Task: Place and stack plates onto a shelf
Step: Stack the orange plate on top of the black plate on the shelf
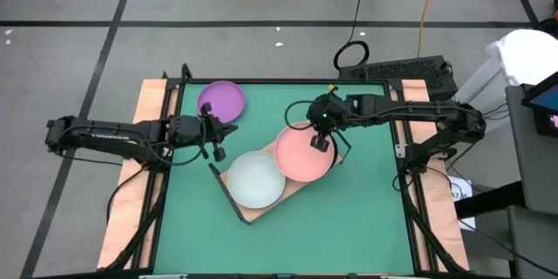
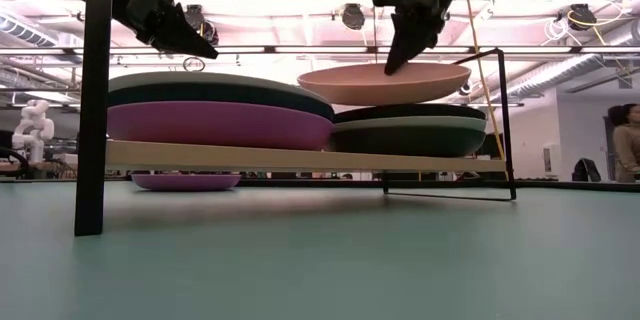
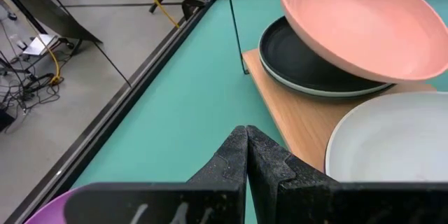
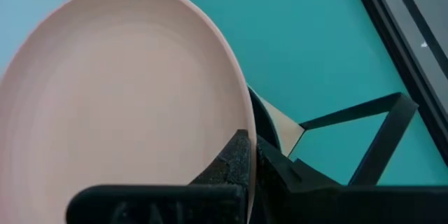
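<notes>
The stiff, smooth, likely light pink plate (image 1: 304,153) is pinched at its far rim by the right gripper (image 1: 321,142), tilted over the right stack; the left gripper (image 1: 214,134) waits closed, empty.

Bright ceiling lamps (image 2: 352,15) are glaring pinkish in the low view, lighting the green tabletop (image 1: 349,218) evenly while soft shadows are pooling beneath the shelf (image 2: 300,158).

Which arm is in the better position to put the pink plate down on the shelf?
The right. Its gripper is shut on the pink plate's rim, holding it tilted over the dark plates on the shelf. The left gripper is shut and holds nothing.
</notes>
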You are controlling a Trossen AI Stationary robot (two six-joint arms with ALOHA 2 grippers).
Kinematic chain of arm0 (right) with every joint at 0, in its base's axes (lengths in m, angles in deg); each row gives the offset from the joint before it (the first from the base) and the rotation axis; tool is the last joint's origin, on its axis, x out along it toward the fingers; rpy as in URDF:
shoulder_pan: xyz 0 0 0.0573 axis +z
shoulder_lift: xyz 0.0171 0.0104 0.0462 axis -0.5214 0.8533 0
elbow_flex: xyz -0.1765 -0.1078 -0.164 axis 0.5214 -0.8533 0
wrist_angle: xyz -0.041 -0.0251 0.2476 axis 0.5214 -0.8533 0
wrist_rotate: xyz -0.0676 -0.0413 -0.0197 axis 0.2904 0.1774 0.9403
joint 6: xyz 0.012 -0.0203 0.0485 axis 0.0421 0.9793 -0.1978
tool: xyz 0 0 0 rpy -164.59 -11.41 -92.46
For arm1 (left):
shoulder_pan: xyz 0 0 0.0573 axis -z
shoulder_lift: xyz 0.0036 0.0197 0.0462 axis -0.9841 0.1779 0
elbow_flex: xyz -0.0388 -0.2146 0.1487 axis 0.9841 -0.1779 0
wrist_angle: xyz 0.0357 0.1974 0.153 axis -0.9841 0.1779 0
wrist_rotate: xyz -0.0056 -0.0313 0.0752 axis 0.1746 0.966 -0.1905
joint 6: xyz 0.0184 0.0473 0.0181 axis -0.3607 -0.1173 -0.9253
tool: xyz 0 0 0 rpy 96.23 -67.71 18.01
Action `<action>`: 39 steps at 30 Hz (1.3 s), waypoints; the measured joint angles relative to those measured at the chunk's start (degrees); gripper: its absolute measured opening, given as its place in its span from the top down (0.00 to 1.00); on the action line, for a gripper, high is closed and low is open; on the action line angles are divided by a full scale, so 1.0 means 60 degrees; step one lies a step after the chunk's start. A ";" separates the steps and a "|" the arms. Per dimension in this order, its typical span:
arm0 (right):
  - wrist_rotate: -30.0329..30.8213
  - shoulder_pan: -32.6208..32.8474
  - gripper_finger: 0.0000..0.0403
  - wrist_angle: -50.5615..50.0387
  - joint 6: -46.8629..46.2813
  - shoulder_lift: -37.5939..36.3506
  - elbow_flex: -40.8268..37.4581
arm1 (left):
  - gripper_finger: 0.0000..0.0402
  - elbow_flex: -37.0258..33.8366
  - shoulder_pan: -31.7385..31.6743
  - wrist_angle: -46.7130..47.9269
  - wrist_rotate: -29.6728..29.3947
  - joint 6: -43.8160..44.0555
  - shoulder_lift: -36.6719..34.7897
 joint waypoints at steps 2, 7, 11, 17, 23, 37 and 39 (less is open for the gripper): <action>0.0003 -0.0048 1.00 -0.0015 0.0031 0.0000 -0.0052 | 0.99 0.0000 0.0000 0.0000 0.0000 0.0004 0.0000; 0.0015 -0.0124 0.99 -0.0033 0.0140 0.0000 -0.0073 | 0.99 0.0000 0.0000 -0.0004 0.0000 0.0007 0.0000; 0.0038 -0.0127 0.98 -0.0040 0.0318 0.0000 -0.0076 | 0.99 0.0000 0.0000 -0.0004 0.0000 0.0015 0.0000; 0.0050 -0.0146 0.98 -0.0297 0.0331 0.0000 -0.0076 | 0.99 0.0000 0.0000 -0.0004 0.0000 0.0018 0.0000; 0.0550 -0.0150 0.98 -0.0689 0.0331 0.0000 -0.0076 | 0.99 0.0000 0.0000 -0.0004 0.0000 0.0022 0.0000; 0.0510 -0.0146 0.97 -0.0699 0.0284 0.0004 -0.0076 | 0.99 0.0000 0.0000 -0.0011 0.0000 0.0069 -0.0001; 0.0535 -0.0146 0.96 -0.0696 0.0277 0.0004 -0.0076 | 0.99 0.0001 0.0000 -0.0011 0.0000 0.0067 -0.0002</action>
